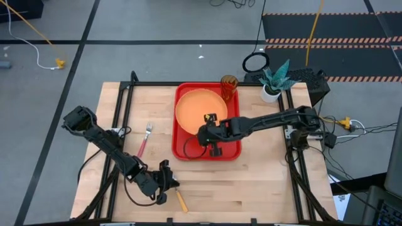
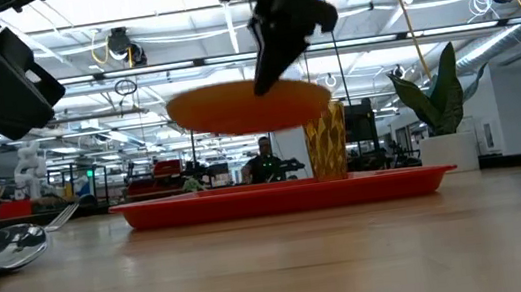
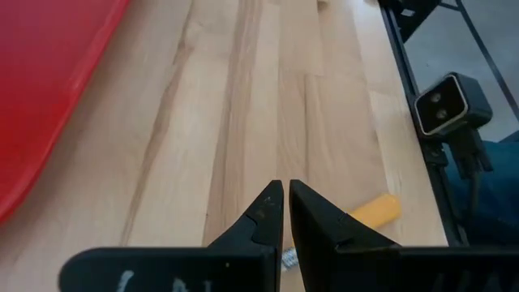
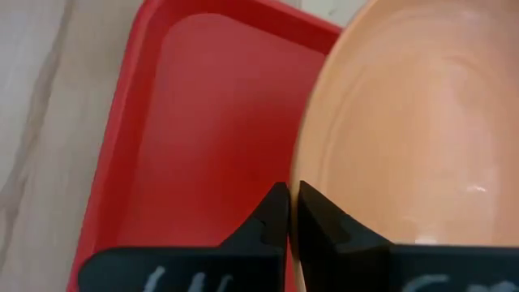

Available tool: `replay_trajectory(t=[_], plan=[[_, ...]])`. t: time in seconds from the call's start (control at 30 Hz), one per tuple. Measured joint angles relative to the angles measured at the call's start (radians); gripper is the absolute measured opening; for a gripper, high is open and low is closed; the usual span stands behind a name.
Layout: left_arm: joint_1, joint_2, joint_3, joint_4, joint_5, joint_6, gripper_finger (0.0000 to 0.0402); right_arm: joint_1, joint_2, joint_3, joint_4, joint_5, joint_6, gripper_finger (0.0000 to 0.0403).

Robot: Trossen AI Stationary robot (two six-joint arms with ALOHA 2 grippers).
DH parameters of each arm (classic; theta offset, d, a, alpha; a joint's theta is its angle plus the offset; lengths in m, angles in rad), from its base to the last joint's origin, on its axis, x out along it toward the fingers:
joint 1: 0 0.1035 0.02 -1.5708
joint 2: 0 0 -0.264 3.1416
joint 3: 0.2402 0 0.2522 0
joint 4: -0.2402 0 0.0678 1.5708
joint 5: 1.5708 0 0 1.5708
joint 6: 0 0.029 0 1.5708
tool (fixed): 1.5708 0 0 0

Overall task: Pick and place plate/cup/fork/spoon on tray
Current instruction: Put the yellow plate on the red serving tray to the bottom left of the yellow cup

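Observation:
The red tray (image 1: 229,149) lies mid-table. The orange plate (image 1: 200,110) hangs above it in my right gripper (image 1: 210,135), which is shut on the plate; it also shows in the low view (image 2: 236,109). The amber cup (image 1: 228,88) stands upright in the tray's far right corner. The fork (image 1: 144,139) lies flat on the table left of the tray. The spoon lies near the table's near edge, its orange handle (image 1: 181,202) showing and its bowl (image 2: 6,245) on the wood. My left gripper (image 1: 164,182) is shut well above the spoon, not touching it. My right gripper pinches the plate's rim (image 4: 306,174) at its near edge between its two fingers (image 2: 271,69). The fingers come from above, slanting down. The plate is lifted clear of the tray (image 2: 277,196) and hangs about level.
A white pot with a teal plant (image 1: 273,81) stands at the table's far right, beside the tray. A black frame rail (image 1: 292,125) runs along the table's right side. Bare wood lies between the tray and the near edge.

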Motion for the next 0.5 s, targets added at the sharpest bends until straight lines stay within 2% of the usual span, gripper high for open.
replay_trajectory(t=[0.5], plan=[[0.038,0.000,0.000,0.000,0.000,0.015,0.0026,-0.058,0.000,-0.173,0.161,-0.013,-0.006,0.0000]])
